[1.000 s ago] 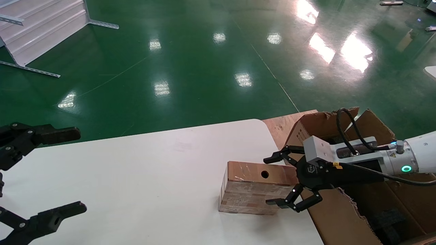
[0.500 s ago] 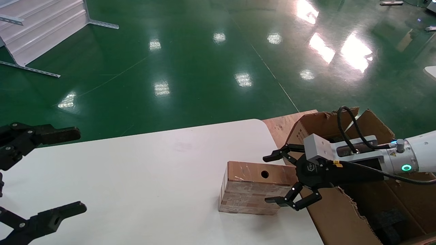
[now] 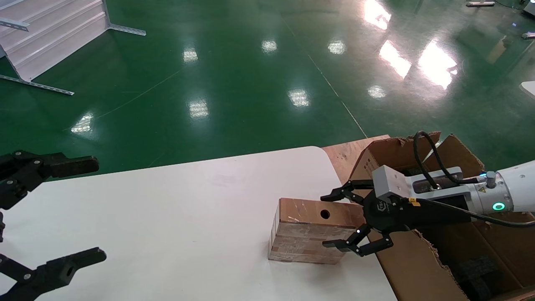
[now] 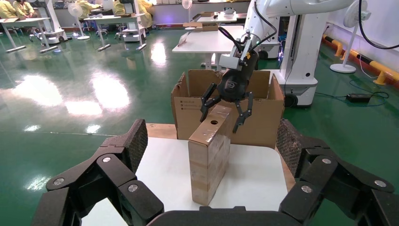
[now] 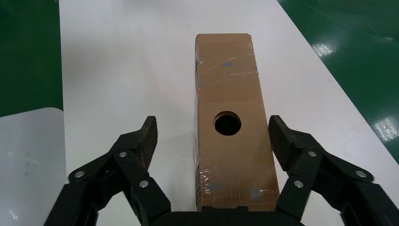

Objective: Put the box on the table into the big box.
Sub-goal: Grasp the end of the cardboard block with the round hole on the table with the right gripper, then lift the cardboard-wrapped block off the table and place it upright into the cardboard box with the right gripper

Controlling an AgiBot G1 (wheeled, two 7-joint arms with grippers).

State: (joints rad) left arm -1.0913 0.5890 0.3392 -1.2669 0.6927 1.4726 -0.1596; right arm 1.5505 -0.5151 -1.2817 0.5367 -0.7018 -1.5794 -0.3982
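Note:
The small brown box [image 3: 311, 234] stands on its narrow edge on the white table [image 3: 167, 217], its top face with a round black hole [image 3: 324, 214]. It also shows in the left wrist view [image 4: 209, 155] and the right wrist view [image 5: 230, 122]. My right gripper [image 3: 330, 219] is open and straddles the box's right end, one finger on each side, not touching. In the right wrist view the right gripper [image 5: 211, 134] has the box top between its fingers. The big box [image 3: 439, 251] stands right of the table. My left gripper [image 3: 87, 209] is open at the far left.
The table's rounded far corner [image 3: 319, 152] lies beside the big box's flap [image 3: 347, 152]. Black foam blocks [image 3: 476, 267] lie inside the carton. Green floor lies beyond, with a white metal frame [image 3: 54, 37] at far left.
My right gripper has begun to close, so its fingers are a little nearer each other around the small box. The box and the left arm have not moved.

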